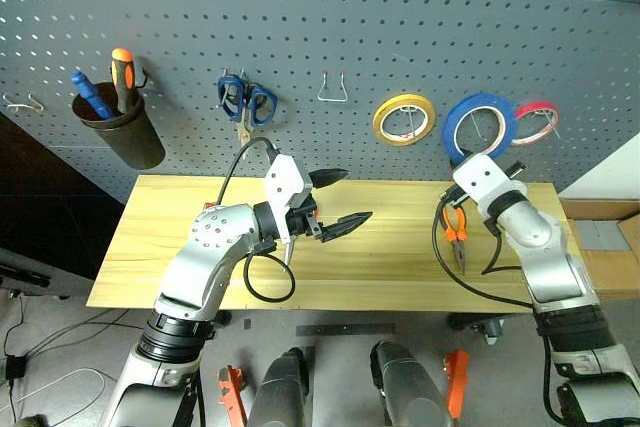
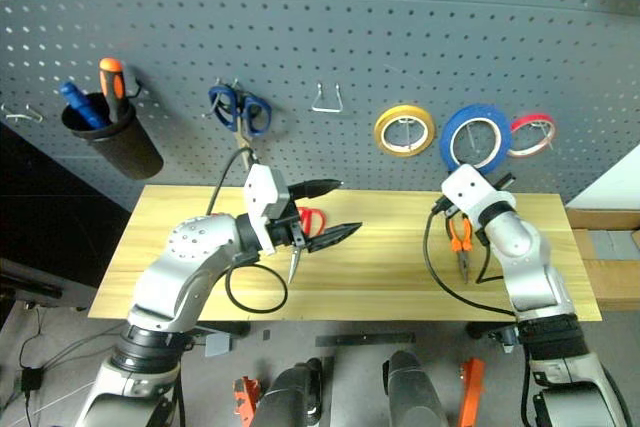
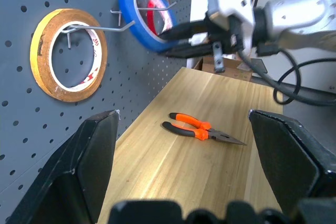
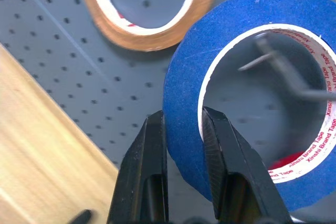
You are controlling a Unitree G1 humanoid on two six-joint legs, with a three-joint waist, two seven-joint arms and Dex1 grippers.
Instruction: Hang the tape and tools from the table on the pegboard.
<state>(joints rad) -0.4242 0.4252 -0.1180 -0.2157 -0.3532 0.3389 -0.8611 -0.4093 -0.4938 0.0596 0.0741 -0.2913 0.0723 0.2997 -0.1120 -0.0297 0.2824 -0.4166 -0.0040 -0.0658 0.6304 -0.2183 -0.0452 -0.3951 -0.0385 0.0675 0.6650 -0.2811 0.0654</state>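
My right gripper (image 4: 184,116) is shut on the rim of the blue tape (image 4: 184,77), holding it against the dark grey pegboard (image 1: 300,27). A metal hook (image 4: 294,82) shows inside the roll's hole. Orange-and-black pliers (image 1: 456,232) lie on the yellow wooden table (image 1: 180,237) just below that arm. My left gripper (image 1: 357,195) hovers open over the middle of the table, holding nothing. Red-handled scissors (image 2: 312,219) lie on the table under it, partly hidden by its fingers.
On the pegboard hang a yellow tape roll (image 1: 404,119), a red roll (image 1: 537,122) behind the blue one, blue-handled scissors (image 1: 246,102) and a bare wire hook (image 1: 332,87). A black cup (image 1: 125,132) at the left holds an orange-handled screwdriver.
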